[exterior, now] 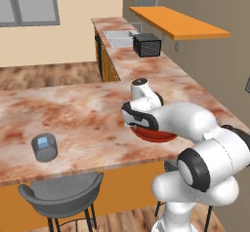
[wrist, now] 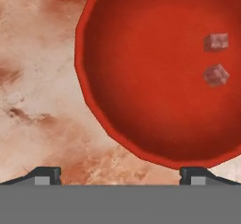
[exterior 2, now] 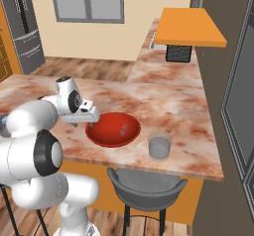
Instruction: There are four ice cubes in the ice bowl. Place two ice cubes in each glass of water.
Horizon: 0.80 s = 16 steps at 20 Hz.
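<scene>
On the marbled pink-brown counter (exterior 2: 168, 96) sits the ice bowl (exterior 2: 113, 129), a wide, shallow, bright red dish with a faintly faceted rim, lying near the counter's front edge. In the hand view its inside is smooth and darker toward the near wall, and two ice cubes (wrist: 216, 42) rest apart from each other on the far right of its floor; they look reddish and translucent there, taking on the bowl's colour, so their faces are hard to read. One glass of water (exterior 2: 159, 144), a short grey see-through tumbler, stands just beside the bowl on its right in the right base view. A second glass of water (exterior: 44, 147) stands well apart along the counter's front edge in the left base view, with a pale blue block showing inside it, perhaps more than one cube, though the picture is too coarse to count. The gripper (exterior 2: 83, 120) hangs over the bowl's left rim with its jaws spread wide and nothing between them. The arm's white links cover most of the bowl in the left base view, leaving only a red sliver. The bowl's top and right edges are cut off in the hand view.
</scene>
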Tool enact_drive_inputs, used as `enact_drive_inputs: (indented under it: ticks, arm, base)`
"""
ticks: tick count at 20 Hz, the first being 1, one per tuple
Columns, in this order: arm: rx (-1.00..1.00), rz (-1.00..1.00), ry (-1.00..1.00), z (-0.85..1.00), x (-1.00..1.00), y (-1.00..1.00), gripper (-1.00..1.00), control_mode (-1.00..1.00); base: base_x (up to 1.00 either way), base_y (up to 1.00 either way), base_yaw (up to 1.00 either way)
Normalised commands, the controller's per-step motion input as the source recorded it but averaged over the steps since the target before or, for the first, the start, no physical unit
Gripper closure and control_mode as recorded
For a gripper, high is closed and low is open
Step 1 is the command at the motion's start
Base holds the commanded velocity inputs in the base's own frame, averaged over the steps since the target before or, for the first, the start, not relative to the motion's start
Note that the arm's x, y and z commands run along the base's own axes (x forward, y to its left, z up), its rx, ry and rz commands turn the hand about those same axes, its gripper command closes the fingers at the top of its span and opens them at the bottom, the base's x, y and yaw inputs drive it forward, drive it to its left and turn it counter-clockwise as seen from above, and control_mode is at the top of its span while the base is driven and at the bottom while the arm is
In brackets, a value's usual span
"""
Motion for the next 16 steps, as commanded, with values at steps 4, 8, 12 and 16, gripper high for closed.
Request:
enact_drive_inputs:
  ticks: [4, 8, 12, 16]
  arm:
    - [0.0, 0.0, -0.1, -0.24, 0.16, 0.16, -1.0, -1.0]
    - [0.0, -0.03, 0.0, -0.02, 0.15, 0.23, -1.0, -1.0]
    - [-0.07, -0.03, 0.0, -0.27, 0.46, 0.19, -1.0, -1.0]
    - [-0.17, -0.03, 0.0, -0.27, 0.61, 0.04, -1.0, -1.0]
  base:
    - [0.0, 0.0, 0.0]
    - [0.0, 0.0, 0.0]
    - [0.0, 0.0, 0.0]
    - [0.0, 0.0, 0.0]
